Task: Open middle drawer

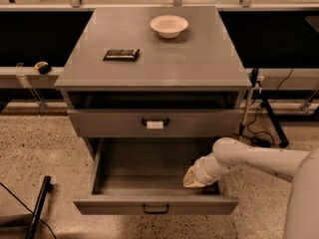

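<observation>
Camera view: the grey cabinet (154, 63) fills the centre. The middle drawer (149, 163) stands pulled well out towards 6 o'clock, its deep interior exposed; I judge the task essentially done. The white arm (259, 158) enters from 4 o'clock. The gripper (192, 179) sits inside the drawer box, near its 3 o'clock wall. Whether it is apart or closed, I cannot tell.

Risks: withdrawing upward could strike the tagged drawer (109, 123) overhanging at 12 o'clock, and a sideways drag could jam against the wall. Further pulling may overrun the runners.

Smaller items: bowl (169, 25), black packet (121, 54), bare loop handle (155, 209). Some floor below the drawer is visible.
</observation>
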